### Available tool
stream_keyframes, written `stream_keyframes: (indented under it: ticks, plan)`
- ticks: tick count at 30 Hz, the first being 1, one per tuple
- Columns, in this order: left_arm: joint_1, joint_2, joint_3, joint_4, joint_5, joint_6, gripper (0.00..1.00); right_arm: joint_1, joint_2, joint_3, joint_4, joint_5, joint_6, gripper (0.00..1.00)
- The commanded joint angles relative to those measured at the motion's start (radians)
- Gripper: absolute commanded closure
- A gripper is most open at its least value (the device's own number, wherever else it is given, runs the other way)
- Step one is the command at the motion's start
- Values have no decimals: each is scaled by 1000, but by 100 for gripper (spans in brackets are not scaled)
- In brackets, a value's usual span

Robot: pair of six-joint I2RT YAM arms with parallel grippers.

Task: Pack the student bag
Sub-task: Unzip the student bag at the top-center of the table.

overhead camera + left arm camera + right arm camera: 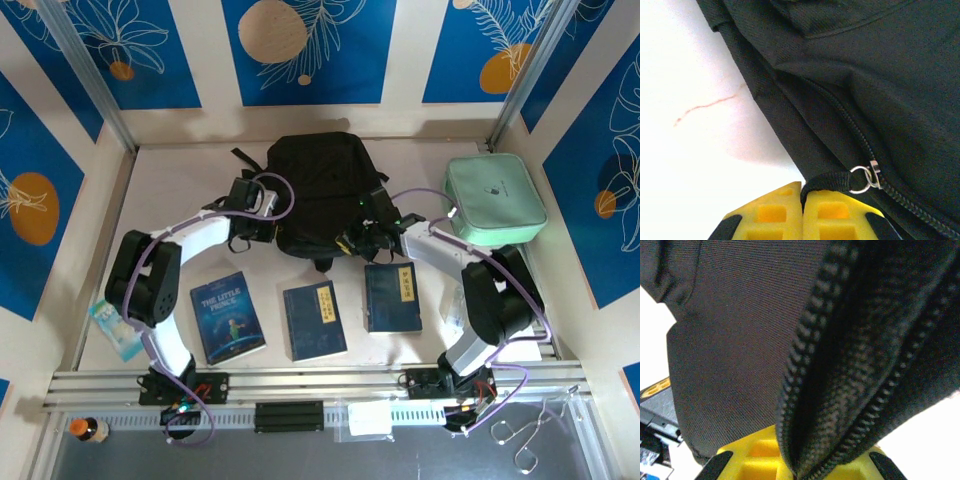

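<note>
Overhead, bag: the large black soft fabric backpack (320, 185) lies on the pale tabletop (180, 170), between the two claws and reaching beyond both.
Overhead, claws: the left claw (255, 228) is against its left flank, the right claw (352, 243) at its near right corner.
Overhead, writing: nearer than the left claw, a dark blue book (228, 315) reads "THE LITTLE PRINCE". The titles on a second dark blue book (314, 320) and a third dark blue book (392, 297), and the mark on the mint-green zip pouch (495, 200), are too small to read.
Left wrist, claw: pressed together on the black webbing pull tab (827, 181); its silver ring (862, 179) sits just right of the tips.
Left wrist, risk: only the tab's end is caught, so a brisk pull could slip it free, or drag the whole bag instead of running the zip.
Right wrist, claw: seems to pinch the toothed zip edge (805, 365), which drops between the yellow pads (760, 457).
Right wrist, risk: so thin a bite of limp cloth may pull out, leaving nothing to brace against.
</note>
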Motion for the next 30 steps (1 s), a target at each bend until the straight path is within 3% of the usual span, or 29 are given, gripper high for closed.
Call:
stream_keyframes:
  ticks: [1,11,15,18,22,26,30]
  plan:
    - [41,22,50,-62,-161,-28,100,-25,-41,-19,-31,-36,-59,90]
    - [59,74,97,-104,-182,-62,100,-31,-70,-54,122,-151,-117,90]
    - [62,63,72,-68,48,11,100,-35,-72,-59,154,-184,-132,89]
    - [61,82,91,-129,251,108,100,-37,-50,-45,156,-220,-142,89]
    - [61,121,126,-211,309,172,100,-42,-17,-6,76,-208,-144,89]
    - [59,134,131,-197,184,124,100,-59,23,21,30,-220,-141,88]
    - [63,120,109,-122,-43,5,100,-64,23,30,-1,-194,-150,88]
